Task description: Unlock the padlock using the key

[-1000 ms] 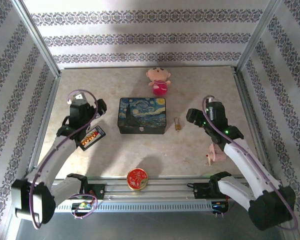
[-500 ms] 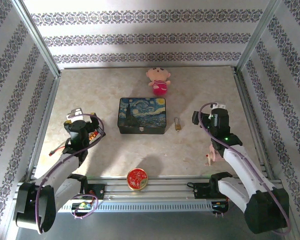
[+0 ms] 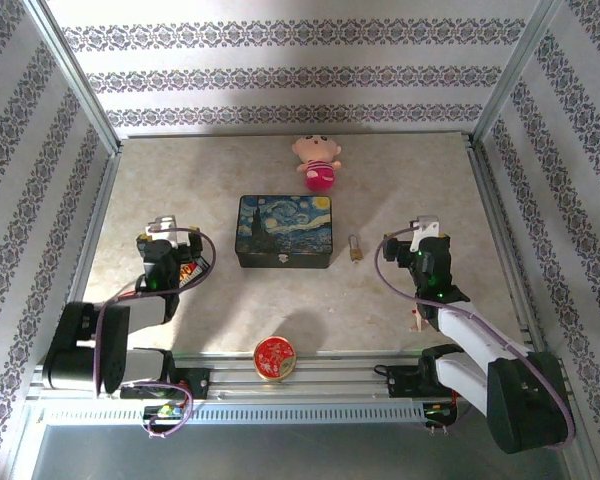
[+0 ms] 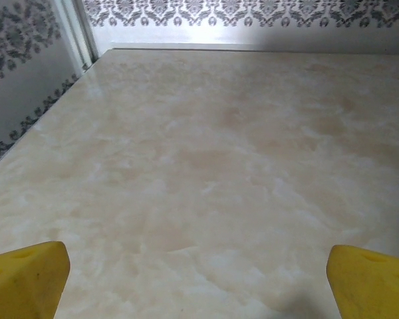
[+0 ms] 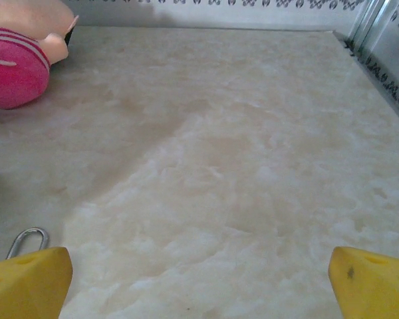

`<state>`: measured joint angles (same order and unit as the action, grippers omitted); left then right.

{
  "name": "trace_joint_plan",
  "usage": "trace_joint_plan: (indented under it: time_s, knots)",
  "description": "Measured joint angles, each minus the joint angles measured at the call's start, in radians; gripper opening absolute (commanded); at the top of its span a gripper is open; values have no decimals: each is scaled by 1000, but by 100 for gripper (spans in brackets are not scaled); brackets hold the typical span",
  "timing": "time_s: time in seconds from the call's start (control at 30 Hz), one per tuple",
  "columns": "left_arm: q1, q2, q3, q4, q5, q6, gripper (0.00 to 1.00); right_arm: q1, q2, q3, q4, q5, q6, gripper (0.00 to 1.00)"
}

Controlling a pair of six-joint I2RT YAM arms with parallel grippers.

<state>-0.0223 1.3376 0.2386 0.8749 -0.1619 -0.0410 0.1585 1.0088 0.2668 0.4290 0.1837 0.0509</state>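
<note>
With the left pincer (image 4: 199,282) and right pincer (image 5: 199,282) both spread and empty, we should steer the right squarely over the padlock (image 3: 355,250) (lying just beside the blue tin (image 3: 284,230)), straddling its body.

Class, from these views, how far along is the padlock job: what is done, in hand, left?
Done: nothing evident; the padlock lies on the table right of the blue tin box, too small to tell if locked. In hand: nothing; left tool and right tool stand open, empty. Left: take the key, insert, turn.
</note>
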Motion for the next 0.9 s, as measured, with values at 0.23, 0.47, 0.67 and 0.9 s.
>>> trace_joint_plan:
  time_s: [0.23, 0.47, 0.67, 0.9]
  knots:
    - [5, 198, -8, 224, 118, 18, 99, -13, 3, -37, 135, 0, -53, 98]
    - [28, 270, 45, 210, 271, 46, 99, -38, 40, -79, 256, -18, -86, 98]
    - [75, 265, 132, 150, 361, 48, 99, -72, 149, -93, 386, -62, -101, 98]
    - [77, 265, 132, 123, 359, 38, 99, -91, 363, -62, 533, -145, -103, 98]
